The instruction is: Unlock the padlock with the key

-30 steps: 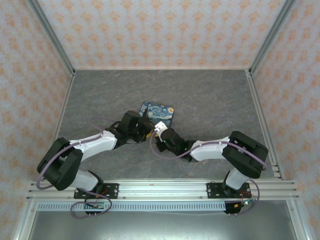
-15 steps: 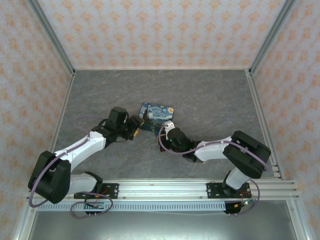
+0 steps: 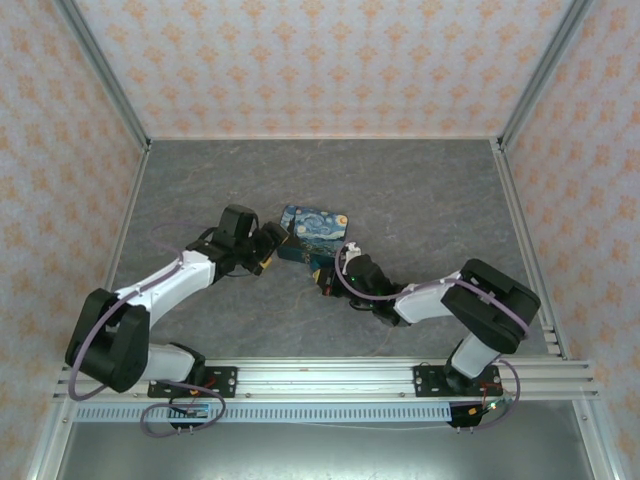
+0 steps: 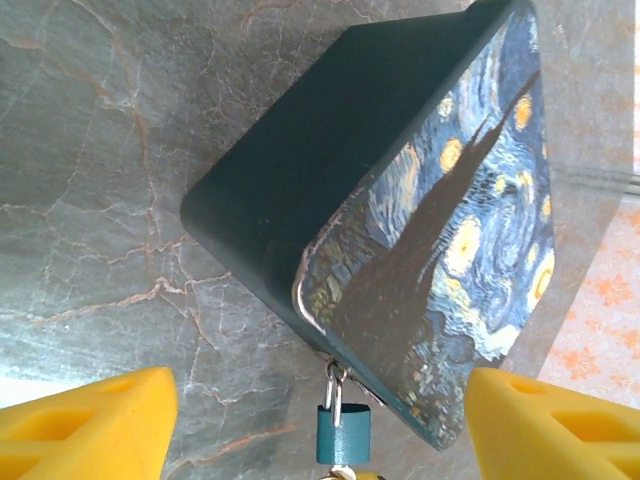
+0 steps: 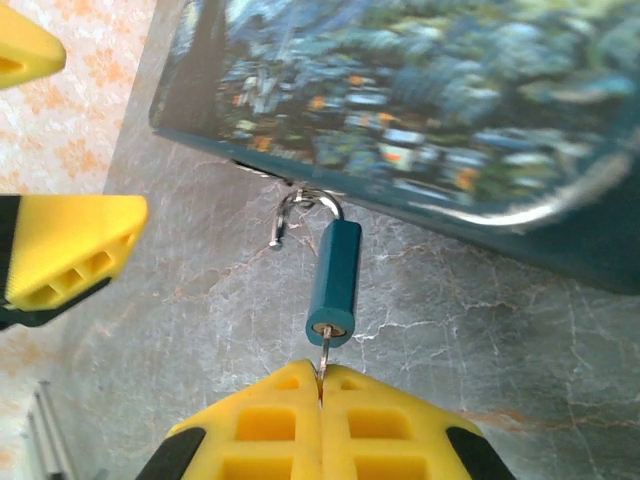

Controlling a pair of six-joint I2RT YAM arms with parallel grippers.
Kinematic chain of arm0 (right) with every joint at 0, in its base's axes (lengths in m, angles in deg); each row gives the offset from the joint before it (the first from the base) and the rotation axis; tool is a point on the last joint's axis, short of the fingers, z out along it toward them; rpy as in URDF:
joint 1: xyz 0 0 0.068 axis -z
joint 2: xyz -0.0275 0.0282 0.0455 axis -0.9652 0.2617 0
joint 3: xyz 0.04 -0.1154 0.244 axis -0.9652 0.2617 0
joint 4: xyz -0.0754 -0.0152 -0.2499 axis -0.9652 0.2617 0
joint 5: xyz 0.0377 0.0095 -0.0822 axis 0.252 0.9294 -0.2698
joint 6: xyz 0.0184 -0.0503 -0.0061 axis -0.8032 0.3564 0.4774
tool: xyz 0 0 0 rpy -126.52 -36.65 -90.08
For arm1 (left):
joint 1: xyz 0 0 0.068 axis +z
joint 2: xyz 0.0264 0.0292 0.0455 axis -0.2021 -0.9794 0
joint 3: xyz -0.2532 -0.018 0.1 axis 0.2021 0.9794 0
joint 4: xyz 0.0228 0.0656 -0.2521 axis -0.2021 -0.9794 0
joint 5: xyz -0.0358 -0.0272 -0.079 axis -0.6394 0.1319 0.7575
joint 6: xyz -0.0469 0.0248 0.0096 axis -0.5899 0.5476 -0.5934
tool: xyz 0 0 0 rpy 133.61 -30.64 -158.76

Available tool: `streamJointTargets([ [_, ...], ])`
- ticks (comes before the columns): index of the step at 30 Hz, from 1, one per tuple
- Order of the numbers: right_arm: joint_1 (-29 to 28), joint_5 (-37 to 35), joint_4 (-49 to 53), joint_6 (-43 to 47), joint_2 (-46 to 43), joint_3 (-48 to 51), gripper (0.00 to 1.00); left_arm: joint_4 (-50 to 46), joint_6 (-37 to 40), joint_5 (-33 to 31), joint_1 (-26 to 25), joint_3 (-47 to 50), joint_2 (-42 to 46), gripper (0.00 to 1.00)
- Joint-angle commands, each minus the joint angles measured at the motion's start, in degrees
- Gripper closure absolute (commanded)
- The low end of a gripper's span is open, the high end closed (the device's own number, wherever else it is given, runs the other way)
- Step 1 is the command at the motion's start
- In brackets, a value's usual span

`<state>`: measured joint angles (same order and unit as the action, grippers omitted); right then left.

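Starting at your right claw (image 5: 322, 385), you have its yellow fingertips pressed together on the key (image 5: 323, 352), a thin pale sliver whose short bare stretch runs straight from the pinch into the end of the padlock (image 5: 333, 280). That small teal padlock hangs off the near edge of the box (image 5: 420, 100), just above the grey marbled counter (image 4: 100, 150), with its body pointing back toward your right claw. In the right wrist view its wire shackle (image 5: 305, 203) hooks through a small fitting under the box edge, and one leg ends in the air beside the body rather than inside it. From the left wrist view you see the same padlock dangling below the corner of the box, whose lid carries the swirly blue-and-yellow painting print and whose side is plain dark teal. Your left claw (image 4: 322, 380) is spread wide and holds nothing: its fingers (image 4: 90, 420) stand one on each side of the padlock and the box corner, apart from both. From above, the box lies near the middle of the counter with the right claw at its near side and the left claw apart, off its left near corner, and the patterned walls (image 3: 320, 60) rise beyond.
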<state>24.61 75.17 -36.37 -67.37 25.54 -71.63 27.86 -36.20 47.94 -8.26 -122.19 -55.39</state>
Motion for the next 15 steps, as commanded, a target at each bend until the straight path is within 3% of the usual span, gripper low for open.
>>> streamJointTargets([
  [1, 1.0, 2.4, -5.9, -8.4, 3.0, 1.4, 1.0, -0.5, 2.1, -1.0, 0.4, -2.4, -2.0, 0.24],
  [9, 3.1, 7.3, -4.9, -12.1, 6.9, -0.3, 0.99, -0.6, 5.3, -0.5, 1.3, -5.7, -6.7, 0.24],
  [12, 3.7, 7.1, -2.4, -10.9, 5.9, -0.3, 0.94, -0.8, 7.0, 0.0, 2.0, -7.2, -8.1, 0.23],
  [15, 4.0, 6.1, -0.3, -9.8, 4.5, -0.2, 0.81, -1.2, 8.5, 0.2, 2.4, -9.1, -9.3, 0.22],
])
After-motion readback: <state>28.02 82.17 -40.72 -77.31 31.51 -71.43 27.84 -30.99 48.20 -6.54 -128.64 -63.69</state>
